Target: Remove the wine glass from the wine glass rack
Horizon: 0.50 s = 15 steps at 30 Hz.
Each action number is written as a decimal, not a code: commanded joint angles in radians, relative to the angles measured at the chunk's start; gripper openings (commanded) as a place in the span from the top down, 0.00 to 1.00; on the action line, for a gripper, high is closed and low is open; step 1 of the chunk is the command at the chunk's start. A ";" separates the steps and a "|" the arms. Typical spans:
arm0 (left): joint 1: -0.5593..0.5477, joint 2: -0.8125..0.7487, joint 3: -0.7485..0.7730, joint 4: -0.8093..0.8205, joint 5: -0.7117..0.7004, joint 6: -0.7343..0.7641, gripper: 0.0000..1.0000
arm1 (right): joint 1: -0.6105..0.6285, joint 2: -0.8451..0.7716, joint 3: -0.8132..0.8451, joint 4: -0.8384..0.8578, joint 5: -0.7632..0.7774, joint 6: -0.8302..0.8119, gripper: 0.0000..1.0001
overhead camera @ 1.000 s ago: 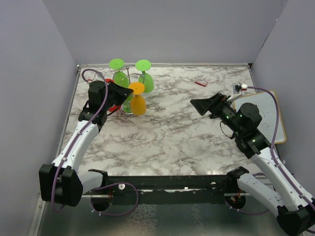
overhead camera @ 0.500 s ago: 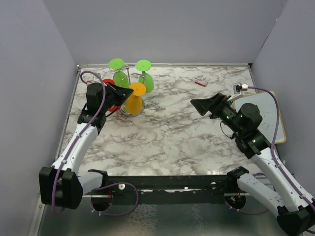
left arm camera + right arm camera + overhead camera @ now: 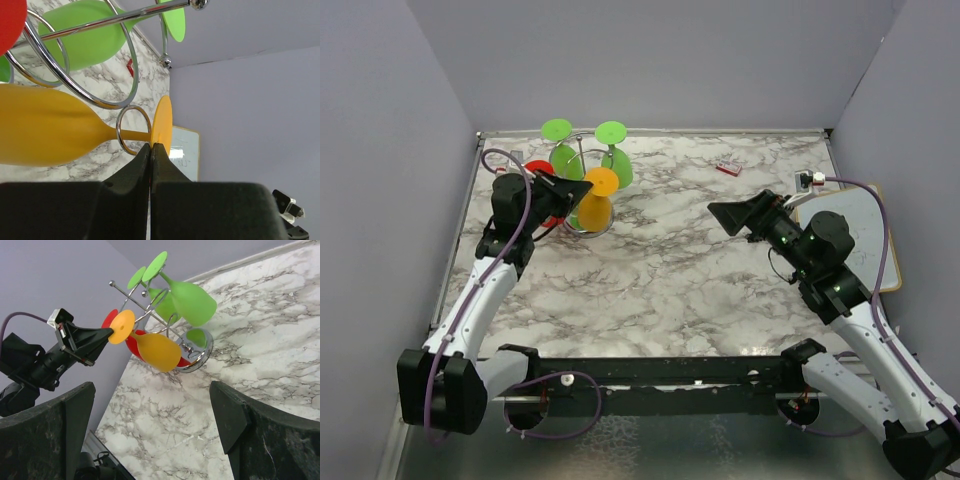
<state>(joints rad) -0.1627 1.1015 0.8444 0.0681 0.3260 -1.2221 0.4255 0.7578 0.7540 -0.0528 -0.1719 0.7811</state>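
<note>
Orange glass point(image 3: 50, 132) hangs on the rack point(image 3: 125, 19), its stem through a wire ring and its foot toward me. My left pincer point(image 3: 151, 146) is pinched tight on the foot's thin rim. My right pincer point(image 3: 152, 395) gapes wide, well apart. That hold looks slight. Pull crooked and I think the foot slips free, or snags the ring and tips the rack.
</note>
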 commanded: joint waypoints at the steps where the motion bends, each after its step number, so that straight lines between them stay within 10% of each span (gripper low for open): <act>1: 0.008 -0.043 -0.021 0.060 0.046 -0.041 1.00 | 0.004 -0.015 -0.006 -0.005 0.028 0.001 0.01; 15: 0.007 -0.094 -0.068 0.112 0.151 -0.083 1.00 | 0.004 -0.012 -0.001 -0.021 0.036 -0.001 0.01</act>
<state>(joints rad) -0.1623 1.0386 0.7959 0.1051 0.3965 -1.2797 0.4255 0.7536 0.7521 -0.0563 -0.1688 0.7811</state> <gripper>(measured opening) 0.019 0.994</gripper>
